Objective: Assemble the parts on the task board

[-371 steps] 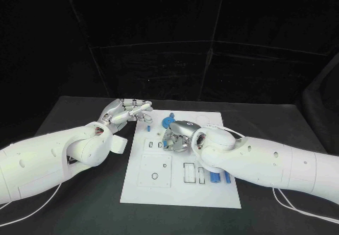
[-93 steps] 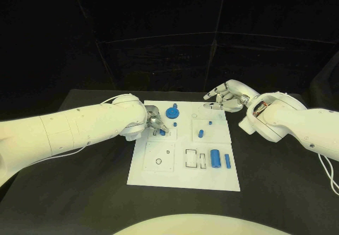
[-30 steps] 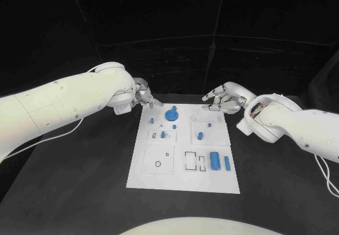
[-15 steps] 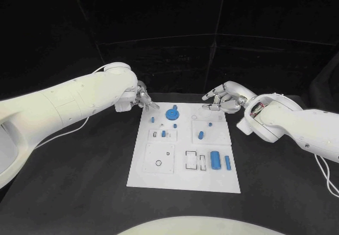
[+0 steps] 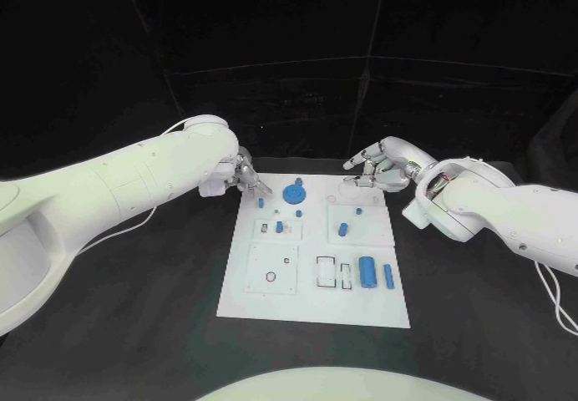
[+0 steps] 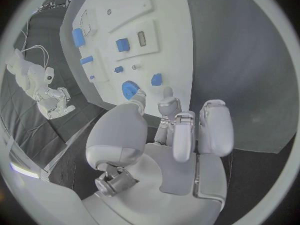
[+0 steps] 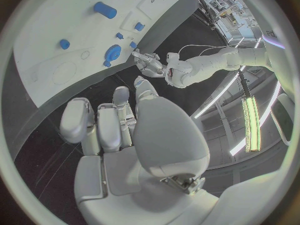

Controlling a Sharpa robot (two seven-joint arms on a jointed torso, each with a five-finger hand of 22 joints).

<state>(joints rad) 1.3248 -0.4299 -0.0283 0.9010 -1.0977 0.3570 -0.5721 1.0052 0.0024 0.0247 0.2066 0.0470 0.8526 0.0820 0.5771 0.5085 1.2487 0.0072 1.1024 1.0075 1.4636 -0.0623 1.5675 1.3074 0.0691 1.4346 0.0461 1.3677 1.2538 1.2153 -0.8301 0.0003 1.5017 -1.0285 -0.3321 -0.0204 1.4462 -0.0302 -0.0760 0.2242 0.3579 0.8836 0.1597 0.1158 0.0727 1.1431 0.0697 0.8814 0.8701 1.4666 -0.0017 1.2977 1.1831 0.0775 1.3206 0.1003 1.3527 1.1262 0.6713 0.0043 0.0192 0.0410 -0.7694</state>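
The white task board (image 5: 316, 251) lies in the middle of the black table (image 5: 144, 284), running from the centre of the head picture down toward its lower middle. Near its top edge sits a round blue gear (image 5: 293, 195), with a small blue piece (image 5: 261, 201) just left of it. Lower, in the middle band, stand a short blue peg (image 5: 280, 226) and a blue pin (image 5: 342, 230), with a tiny blue piece (image 5: 357, 211) above the pin. Toward the lower right of the board lie a thick blue cylinder (image 5: 366, 272) and a thinner blue bar (image 5: 387, 277) side by side. The left hand (image 5: 245, 177) hovers at the board's upper left corner, its fingers stretched toward the small blue piece; it grasps nothing and its fingers are apart. The right hand (image 5: 378, 170) hangs above the board's upper right corner, fingers loosely spread and empty.
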